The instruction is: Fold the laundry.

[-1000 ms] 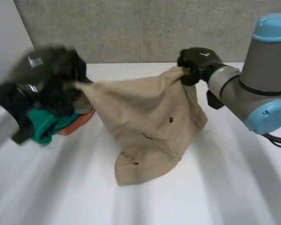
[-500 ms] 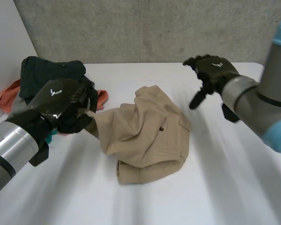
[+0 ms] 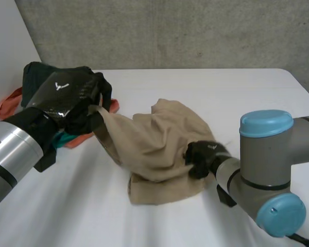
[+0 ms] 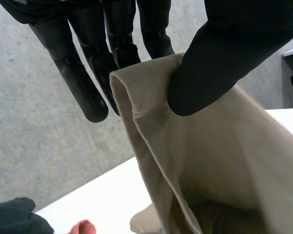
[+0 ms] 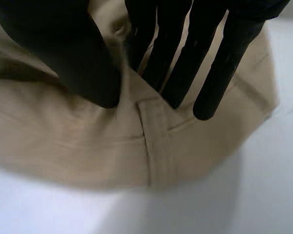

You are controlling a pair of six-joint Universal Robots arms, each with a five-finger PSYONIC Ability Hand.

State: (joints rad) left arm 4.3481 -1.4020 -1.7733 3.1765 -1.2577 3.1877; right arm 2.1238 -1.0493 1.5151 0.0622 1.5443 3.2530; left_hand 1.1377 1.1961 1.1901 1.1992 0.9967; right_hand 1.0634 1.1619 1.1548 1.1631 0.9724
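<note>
Noted white table beneath the tan garment, reaching out past the garment on every side. Found the tan garment crumpled in a heap, its lower part resting on the table and one edge lifted off to the side in a taut ridge. Recorded a pile of clothes near the garment's lifted edge, with a dark piece on top and teal and orange showing beneath. Could not tell whether the pile touched the garment. Logged left hand at the garment's raised edge, thumb and fingers closed in a pinch on a folded hem of the tan cloth, held clear above the rest of the garment. Logged right hand at the garment's opposite side, low on the heap. Saw its fingers straight and spread, thumb and fingertips pinching a fold of the cloth between them. Spotted a belt loop on the garment just beyond those fingertips, lying flat along a seam.
</note>
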